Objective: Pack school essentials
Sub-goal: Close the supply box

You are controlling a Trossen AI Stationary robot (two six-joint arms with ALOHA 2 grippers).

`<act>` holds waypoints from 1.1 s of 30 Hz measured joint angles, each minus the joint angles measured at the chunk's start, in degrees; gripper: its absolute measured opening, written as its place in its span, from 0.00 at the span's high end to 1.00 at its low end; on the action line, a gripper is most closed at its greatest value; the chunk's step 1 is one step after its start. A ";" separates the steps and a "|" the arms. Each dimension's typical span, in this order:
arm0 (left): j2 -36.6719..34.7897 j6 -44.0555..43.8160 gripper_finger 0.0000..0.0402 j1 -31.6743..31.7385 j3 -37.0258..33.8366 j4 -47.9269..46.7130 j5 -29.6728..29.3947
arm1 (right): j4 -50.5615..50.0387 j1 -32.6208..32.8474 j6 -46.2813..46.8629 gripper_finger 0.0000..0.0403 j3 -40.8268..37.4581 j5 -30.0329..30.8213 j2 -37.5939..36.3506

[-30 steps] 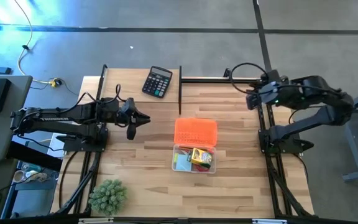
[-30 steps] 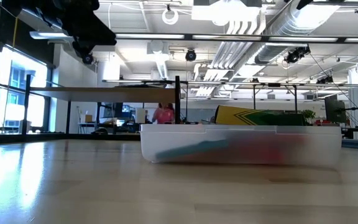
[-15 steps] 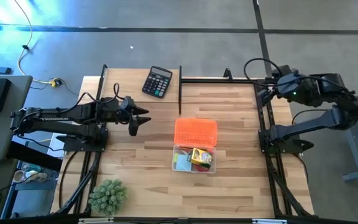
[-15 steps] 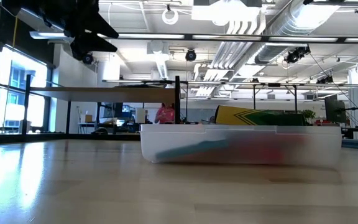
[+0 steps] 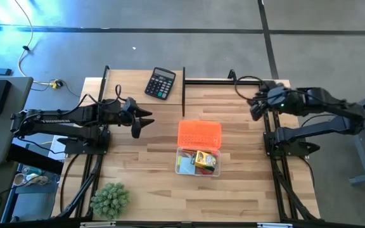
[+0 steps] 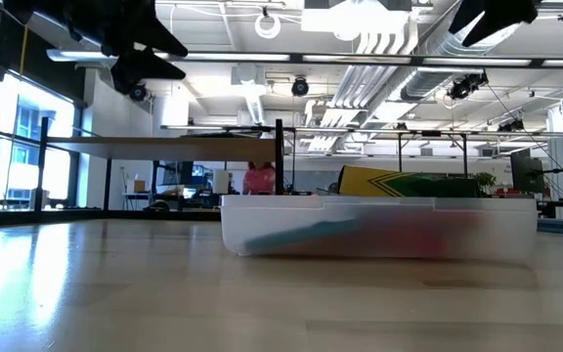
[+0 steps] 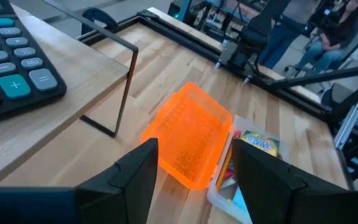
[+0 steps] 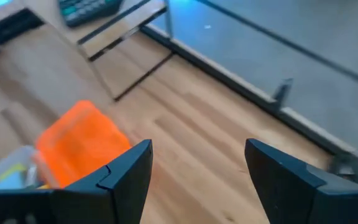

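A: While both arms hang above the desk, left pincer points at the orange lid, fingers wide, holding nothing.
B: Right pincer?
A: Near the far right edge, wide apart, empty.
B: Stationery?
A: In the clear box mid-desk, lid touching its far side. Low view blurs the contents; only the yellow-and-green crayon box, above the rim, shows clearly.

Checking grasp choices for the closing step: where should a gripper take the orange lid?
Probably the orange lid by its far long edge, the free one opposite the clear box it adjoins. It lies open and flat, so come from above, fingers across that rim. The left gripper, open, looks nearer.
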 joint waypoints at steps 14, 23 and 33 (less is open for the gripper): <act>9.81 -0.50 0.52 -2.52 0.02 13.03 4.55 | 24.19 -0.46 5.60 0.39 -19.47 -9.72 2.60; 16.65 -0.68 0.52 -7.15 0.02 16.09 2.76 | 36.04 -4.55 6.46 0.39 -27.08 -14.07 5.71; 22.49 4.48 0.52 -12.47 4.27 16.83 1.32 | 41.74 -8.99 1.20 0.39 -31.10 -18.00 13.38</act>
